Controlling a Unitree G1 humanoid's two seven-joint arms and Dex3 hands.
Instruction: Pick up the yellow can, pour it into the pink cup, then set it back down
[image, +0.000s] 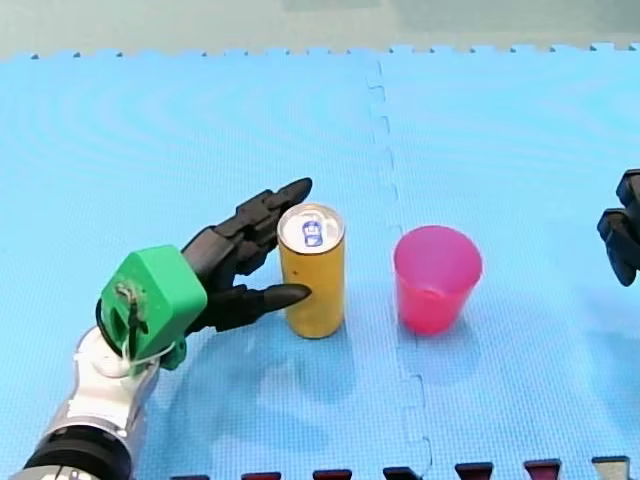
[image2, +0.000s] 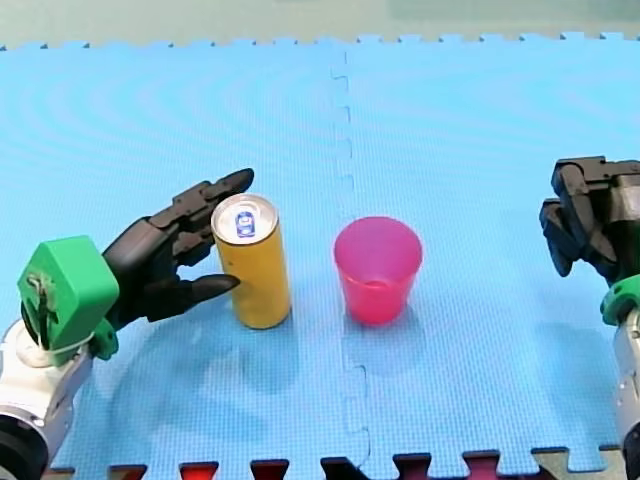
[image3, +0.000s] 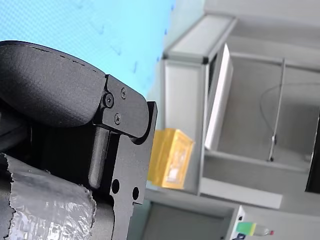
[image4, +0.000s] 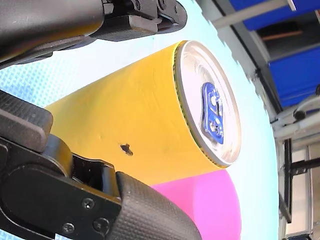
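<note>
The yellow can (image: 313, 275) stands upright on the blue foam mat (image: 200, 130), silver top with a blue tab. The pink cup (image: 436, 277) stands upright just right of it, a small gap between them. My left hand (image: 300, 240) is open around the can from the left: its fingers (image: 270, 212) reach behind the can's top and its thumb (image: 272, 296) meets the can's near side. The second wrist view has the can (image4: 140, 115) between those fingers, with the cup (image4: 200, 200) behind it. My right hand (image2: 585, 215) is shut, at the mat's right edge, apart from the cup.
Interlocking seams run down the mat's middle (image: 385, 130). The mat's toothed front edge (image: 400, 470) lies close to me. In the first wrist view a yellow box (image3: 170, 157) and grey shelving (image3: 235, 125) stand beyond the mat.
</note>
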